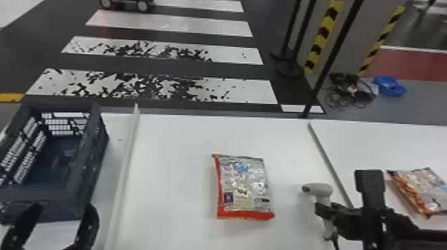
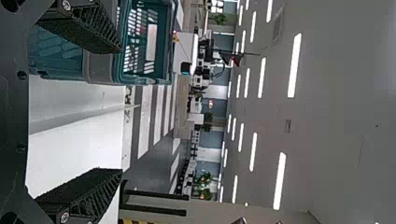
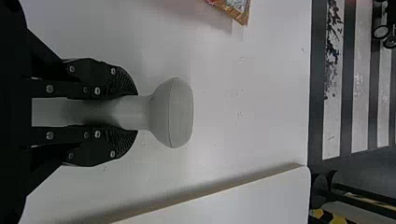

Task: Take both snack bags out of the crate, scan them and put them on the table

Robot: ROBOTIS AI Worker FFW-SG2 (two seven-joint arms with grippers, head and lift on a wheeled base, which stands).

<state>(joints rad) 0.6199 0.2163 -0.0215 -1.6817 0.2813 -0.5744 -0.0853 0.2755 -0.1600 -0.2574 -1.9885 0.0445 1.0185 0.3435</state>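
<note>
Two-sided squeeze by the right gripper (image 3: 134, 112) on the handle of the scanner (image 3: 172, 114).
Snug on both flanks, probably to leave the reading head free for aiming. Fingers wide apart at the left gripper (image 1: 63, 208), with nothing between, near the crate (image 1: 40, 194). Farther out, flat on the middle of the white table (image 1: 166, 159), one snack bag (image 1: 244, 184), likely there for easy scanning. Past the raised strip (image 1: 327, 158), also flat, the other snack bag (image 1: 422, 191), perhaps apart to avoid a mix-up.
</note>
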